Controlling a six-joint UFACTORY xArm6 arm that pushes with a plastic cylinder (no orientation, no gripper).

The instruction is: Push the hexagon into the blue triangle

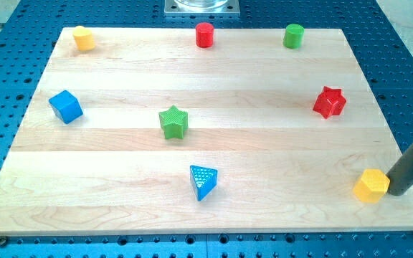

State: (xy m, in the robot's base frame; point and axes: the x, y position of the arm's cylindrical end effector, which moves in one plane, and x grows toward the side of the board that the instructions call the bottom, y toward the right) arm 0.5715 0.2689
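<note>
My tip, the end effector, is a bare rod that holds nothing; it rests at the bench's lower right corner, just beside and seemingly touching the right side of the yellow hexagon. The blue triangle lies well apart to the view's left, at nearly the same height. So tip, hexagon and triangle form roughly 1 line, and I judge a push straight toward the view's left should carry the hexagon there. The green star sits above that path.
</note>
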